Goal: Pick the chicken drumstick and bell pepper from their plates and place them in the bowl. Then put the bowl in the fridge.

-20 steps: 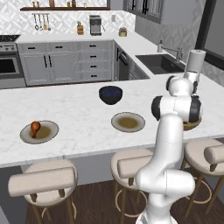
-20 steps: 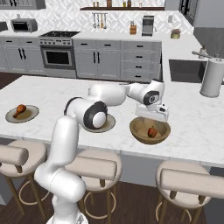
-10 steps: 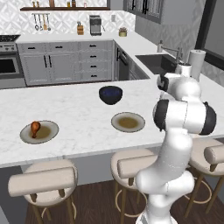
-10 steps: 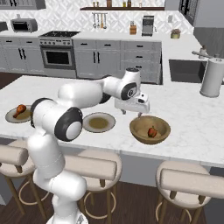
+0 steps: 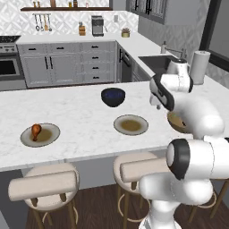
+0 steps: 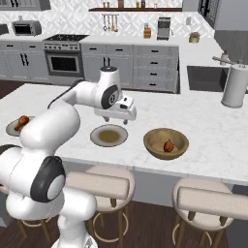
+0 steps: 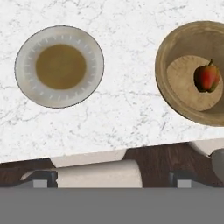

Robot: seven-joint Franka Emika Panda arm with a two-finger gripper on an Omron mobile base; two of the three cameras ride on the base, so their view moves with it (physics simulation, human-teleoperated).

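Pepper's in: the bell pepper (image 6: 168, 145) sits in the bowl (image 6: 153, 145) at the counter's (image 6: 213, 131) right, and the gripper (image 6: 117, 120), spread wide and empty, hangs above the counter between the bare plate (image 6: 109, 135) and the bowl, so next comes the chicken drumstick (image 6: 22, 121) on the far-left plate (image 6: 10, 129).

On the island counter (image 6: 203, 121) I see the bowl (image 6: 166, 143) near the front edge, with the bell pepper (image 6: 168, 146) lying in it. Just left of it sits a plate (image 6: 109, 135). Well apart, far to the left, a second plate (image 5: 40, 134) carries the chicken drumstick (image 5: 36, 130). A small bowl (image 5: 112, 96) stands behind the middle plate. My gripper (image 6: 119, 117) hangs above the counter, between the middle plate and the pepper's bowl. Stools (image 6: 104, 185) stand before the counter; a paper towel roll (image 6: 234, 85) stands far right.
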